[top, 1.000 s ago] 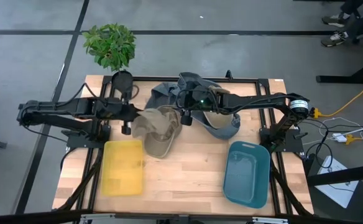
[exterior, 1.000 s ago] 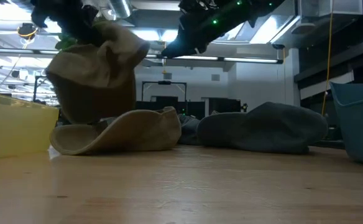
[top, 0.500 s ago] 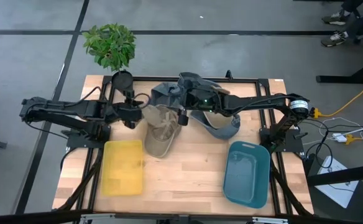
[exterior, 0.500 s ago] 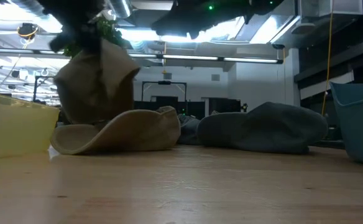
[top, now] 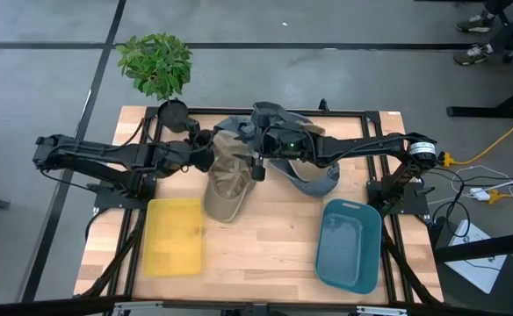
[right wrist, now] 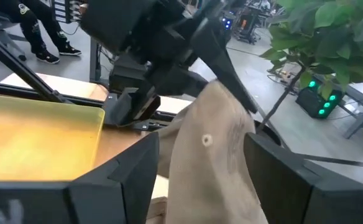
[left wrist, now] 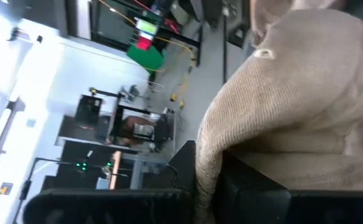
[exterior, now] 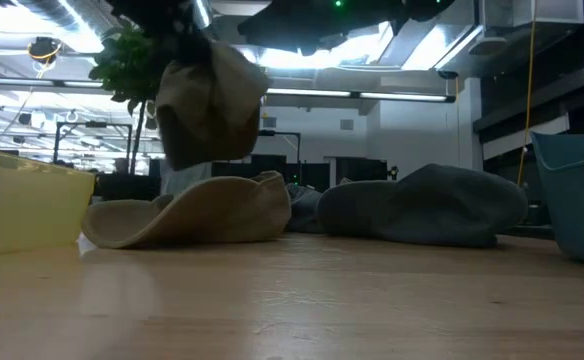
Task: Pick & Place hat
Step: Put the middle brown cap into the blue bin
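Note:
A tan hat (exterior: pixel 209 105) hangs from my left gripper (top: pixel 201 156), which is shut on it over the table's far middle. A second tan hat (exterior: pixel 192 212) lies upside down on the table below it. My right gripper (top: pixel 256 166) is open and level beside the hanging hat. In the right wrist view its fingers stand on either side of that hat (right wrist: pixel 214 146); I cannot tell whether they touch it. Grey hats (top: pixel 305 175) lie heaped under the right arm. My left gripper pinches a fold of the tan hat's cloth at its edge (left wrist: pixel 207 171) between its two fingers. It comes nearly level from the table's left. The hat hangs below and beside the fingers, bunched and slack, clear of the tan hat on the table.
A yellow bin (top: pixel 174 235) stands at the near left and a teal bin (top: pixel 349 244) at the near right. A potted plant (top: pixel 155 63) stands beyond the far left edge. Bare wood lies between the bins.
My left gripper has moved toward the table's far edge and rolled its wrist. The held tan hat has come up off the lower hat and now hangs clear, bunched narrower. My right gripper has tipped upward and risen slightly, its fingers unchanged.

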